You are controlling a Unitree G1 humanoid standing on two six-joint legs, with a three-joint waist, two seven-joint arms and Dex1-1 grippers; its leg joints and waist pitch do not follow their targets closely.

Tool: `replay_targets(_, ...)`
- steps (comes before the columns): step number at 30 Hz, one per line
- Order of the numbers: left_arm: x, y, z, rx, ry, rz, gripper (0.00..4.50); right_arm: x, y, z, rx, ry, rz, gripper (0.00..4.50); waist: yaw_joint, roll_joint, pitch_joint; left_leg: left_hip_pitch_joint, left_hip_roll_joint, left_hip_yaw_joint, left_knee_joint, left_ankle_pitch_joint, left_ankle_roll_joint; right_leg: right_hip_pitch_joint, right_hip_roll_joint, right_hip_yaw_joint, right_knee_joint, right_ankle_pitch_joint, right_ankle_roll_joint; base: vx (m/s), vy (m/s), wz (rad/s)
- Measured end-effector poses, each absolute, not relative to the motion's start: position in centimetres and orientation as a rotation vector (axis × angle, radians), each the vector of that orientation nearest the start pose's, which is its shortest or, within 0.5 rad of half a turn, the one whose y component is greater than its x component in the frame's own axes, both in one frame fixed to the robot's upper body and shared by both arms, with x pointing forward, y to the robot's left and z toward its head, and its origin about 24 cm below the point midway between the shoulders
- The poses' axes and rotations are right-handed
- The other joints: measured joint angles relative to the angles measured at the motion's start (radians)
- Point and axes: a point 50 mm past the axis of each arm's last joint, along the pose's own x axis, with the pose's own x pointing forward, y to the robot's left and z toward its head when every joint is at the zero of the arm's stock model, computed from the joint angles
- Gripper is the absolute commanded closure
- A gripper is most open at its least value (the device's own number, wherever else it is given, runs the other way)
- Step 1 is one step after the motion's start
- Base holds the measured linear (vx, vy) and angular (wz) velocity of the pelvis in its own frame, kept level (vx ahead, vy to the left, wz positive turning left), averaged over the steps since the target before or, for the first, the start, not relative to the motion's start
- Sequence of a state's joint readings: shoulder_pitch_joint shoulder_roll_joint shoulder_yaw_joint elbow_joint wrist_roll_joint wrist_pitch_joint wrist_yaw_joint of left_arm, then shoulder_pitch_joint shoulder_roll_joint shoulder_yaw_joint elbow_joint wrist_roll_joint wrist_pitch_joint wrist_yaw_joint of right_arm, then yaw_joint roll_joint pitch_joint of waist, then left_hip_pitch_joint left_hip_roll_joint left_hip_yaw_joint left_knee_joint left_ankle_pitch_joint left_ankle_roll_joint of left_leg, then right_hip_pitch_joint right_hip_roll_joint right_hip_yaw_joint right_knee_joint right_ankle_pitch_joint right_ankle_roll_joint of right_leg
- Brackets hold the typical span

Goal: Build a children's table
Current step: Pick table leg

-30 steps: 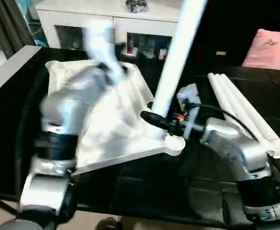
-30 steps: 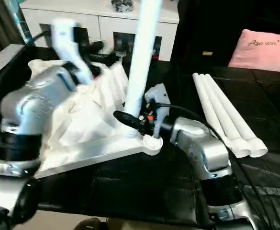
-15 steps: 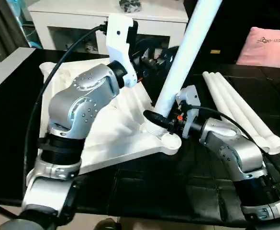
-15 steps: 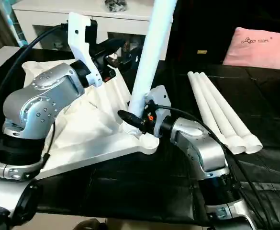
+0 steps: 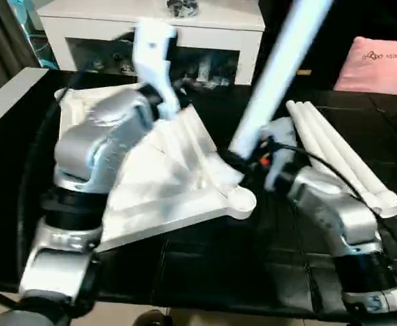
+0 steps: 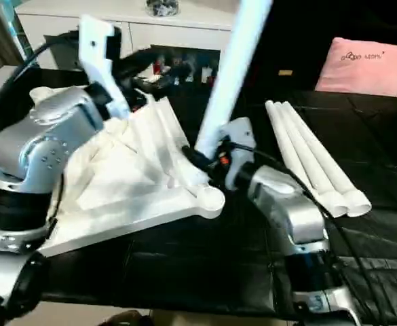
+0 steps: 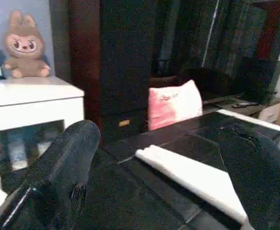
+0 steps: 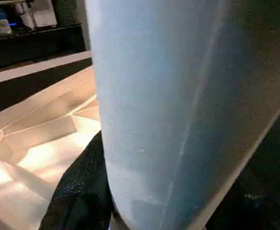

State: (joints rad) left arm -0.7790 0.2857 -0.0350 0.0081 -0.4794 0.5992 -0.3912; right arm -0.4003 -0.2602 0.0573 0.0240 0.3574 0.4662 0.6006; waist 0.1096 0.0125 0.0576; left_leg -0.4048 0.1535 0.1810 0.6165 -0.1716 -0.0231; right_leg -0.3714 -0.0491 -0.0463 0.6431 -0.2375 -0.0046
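On the black table (image 5: 205, 272), the white tabletop (image 5: 164, 183) lies underside up, its ribs showing, toward the table's left side, with one round corner socket (image 6: 210, 199) pointing at the near middle. Beside that corner, the right gripper (image 6: 199, 160) pinches the lower end of a white leg (image 6: 233, 64), which leans up and away to the right; the right wrist view shows a black finger (image 8: 80, 191) pressed against the tube. Three more legs (image 5: 341, 159) lie side by side near the table's right edge, touching one another. Over the tabletop's far part, the left gripper (image 7: 159, 191) hangs with its fingers spread wide and nothing between them. Beyond the table's far edge stands a white cabinet (image 5: 150, 27), and a pink cushion (image 5: 381, 64) rests at the far right.
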Motion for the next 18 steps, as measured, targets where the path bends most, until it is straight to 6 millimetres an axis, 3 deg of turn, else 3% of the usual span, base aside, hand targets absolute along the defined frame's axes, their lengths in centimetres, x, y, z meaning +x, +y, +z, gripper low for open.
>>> replay_targets(5,33.6,12.4,18.2,0.003,0.014,-0.716,0.00,29.9,-15.1,10.3,0.109,0.123,0.667,2.57,0.000,0.002,0.001,-0.001,0.000,0.000,-0.002,0.000,0.000,-0.001,0.000,0.000,-0.001,0.000,0.000,0.000,0.000,0.00)
replay_targets(9,31.9,11.6,16.4,0.102,0.087,-0.850,0.00,29.4,-15.7,10.9,0.098,0.093,0.617,2.57,-0.002,0.007,0.000,0.001,0.000,0.001,-0.004,0.000,0.000,-0.001,0.000,0.001,-0.002,0.000,0.000,0.000,0.000,0.00)
replay_targets(13,29.7,10.7,12.5,0.155,0.277,-0.999,0.00,28.6,-16.8,10.0,0.090,0.125,0.549,2.57,-0.003,0.014,0.004,0.001,0.000,0.002,-0.006,0.001,-0.001,-0.001,0.000,0.001,-0.002,0.000,0.000,0.000,0.000,0.00)
replay_targets(18,28.4,10.0,10.8,0.202,0.377,-1.078,0.00,27.6,-16.7,9.5,0.064,0.143,0.508,2.57,-0.013,0.017,0.005,0.002,0.000,0.003,-0.008,0.001,-0.002,-0.002,0.000,0.001,-0.002,0.000,0.000,0.000,0.000,0.00)
